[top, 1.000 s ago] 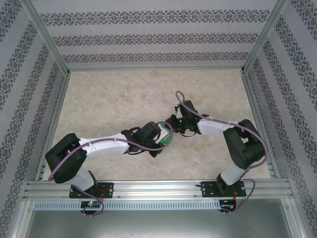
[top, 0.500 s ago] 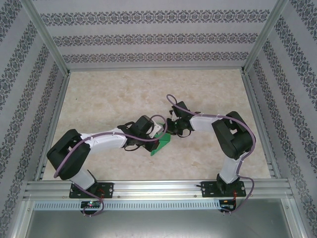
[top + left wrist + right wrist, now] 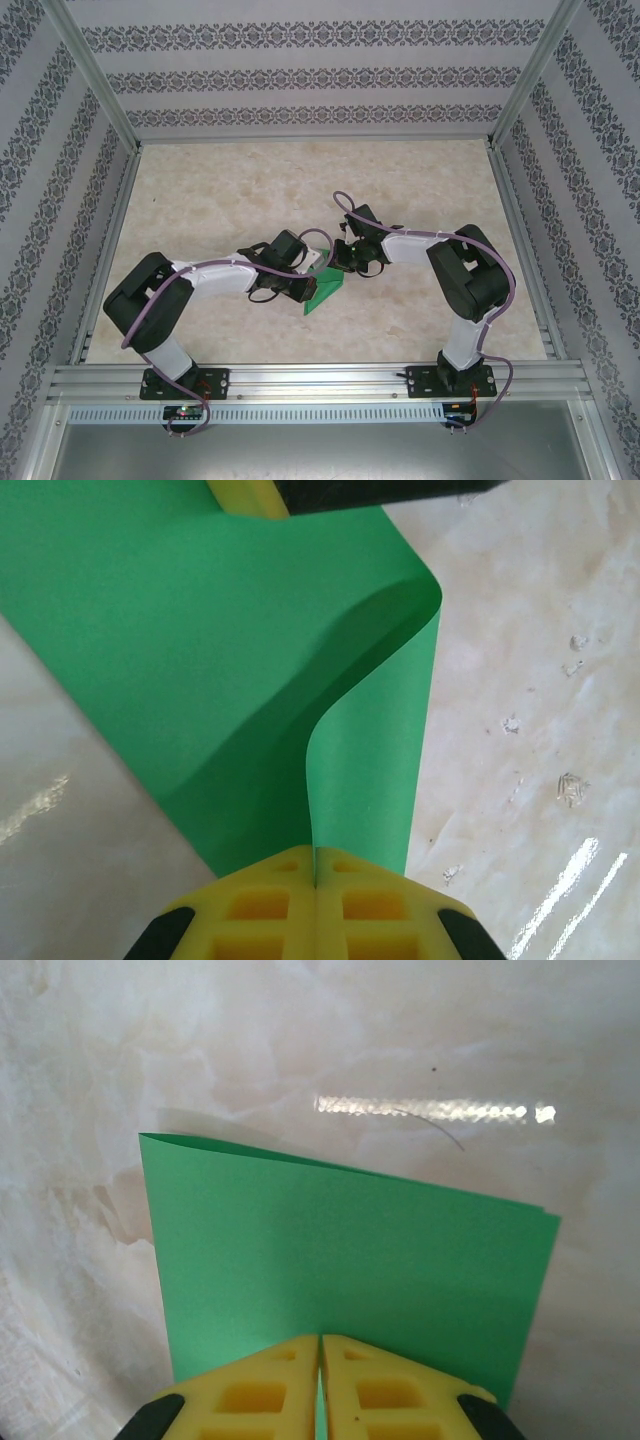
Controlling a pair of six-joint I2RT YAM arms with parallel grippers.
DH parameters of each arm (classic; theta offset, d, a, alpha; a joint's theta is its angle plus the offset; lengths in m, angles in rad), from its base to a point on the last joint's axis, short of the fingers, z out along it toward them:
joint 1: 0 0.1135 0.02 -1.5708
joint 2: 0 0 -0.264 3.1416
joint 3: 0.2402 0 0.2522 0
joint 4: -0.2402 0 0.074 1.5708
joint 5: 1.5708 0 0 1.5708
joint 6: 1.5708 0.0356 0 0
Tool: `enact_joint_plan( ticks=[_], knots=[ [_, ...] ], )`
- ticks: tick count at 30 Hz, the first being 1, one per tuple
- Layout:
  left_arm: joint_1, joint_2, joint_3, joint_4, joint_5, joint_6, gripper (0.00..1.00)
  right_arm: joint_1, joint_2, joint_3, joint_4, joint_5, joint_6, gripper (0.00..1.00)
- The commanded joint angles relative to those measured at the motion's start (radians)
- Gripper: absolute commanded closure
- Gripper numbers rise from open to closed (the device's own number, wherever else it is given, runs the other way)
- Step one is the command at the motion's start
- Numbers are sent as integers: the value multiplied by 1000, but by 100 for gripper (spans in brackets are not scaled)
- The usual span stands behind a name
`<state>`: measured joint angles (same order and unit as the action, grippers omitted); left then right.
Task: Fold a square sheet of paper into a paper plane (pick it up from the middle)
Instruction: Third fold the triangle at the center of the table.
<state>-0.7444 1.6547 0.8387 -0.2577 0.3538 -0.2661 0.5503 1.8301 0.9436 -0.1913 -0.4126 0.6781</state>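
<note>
Square sheet of paper [image 3: 325, 293]: green, folded over, one layer bulging in loose curve. Location: near desk [image 3: 220, 190] centre, between both arms. Left fingers [image 3: 265, 905] pressed together, pinching paper edge. Right fingers [image 3: 260, 1390] pressed together, pressing down on the folded layers.

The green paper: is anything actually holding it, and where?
Yes. The folded sheet of paper is pinched once: the left gripper clamps an edge where its layers meet, and the right gripper only presses down on the folded layers.
</note>
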Motion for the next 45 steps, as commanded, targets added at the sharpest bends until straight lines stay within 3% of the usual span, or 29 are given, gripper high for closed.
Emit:
enact_joint_plan(
  ticks=[1, 45],
  knots=[
    [16, 14, 17, 27, 5, 9, 100, 14, 30, 3, -40, 38, -17, 89],
    [23, 79, 18, 23, -52, 24, 98, 11, 12, -2, -13, 42, 18, 85]
  ],
)
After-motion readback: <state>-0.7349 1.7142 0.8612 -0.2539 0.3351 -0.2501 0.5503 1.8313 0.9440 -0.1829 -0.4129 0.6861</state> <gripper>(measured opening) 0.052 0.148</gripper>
